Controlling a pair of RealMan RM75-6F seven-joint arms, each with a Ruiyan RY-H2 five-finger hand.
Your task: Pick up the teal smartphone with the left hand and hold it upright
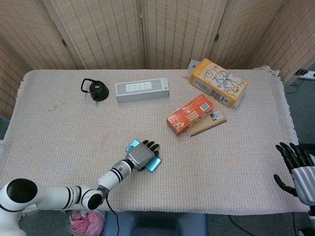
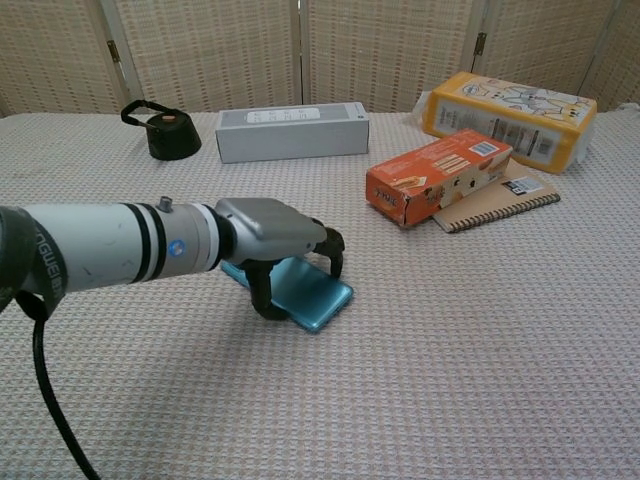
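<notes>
The teal smartphone (image 1: 155, 164) lies nearly flat, low over the woven tablecloth, near the table's front. My left hand (image 1: 141, 155) covers it from above. In the chest view this left hand (image 2: 275, 235) wraps the phone (image 2: 318, 295), with the thumb on its near edge and the fingers curled over its far edge. Only the phone's two ends show in the head view. My right hand (image 1: 295, 167) hangs off the table's right edge, fingers spread, holding nothing.
A black lid (image 1: 97, 90) and a grey power strip box lie at the back left. An orange box (image 1: 189, 114) rests on a spiral notebook (image 1: 209, 122) right of centre. Behind them is a yellow carton (image 1: 219, 82).
</notes>
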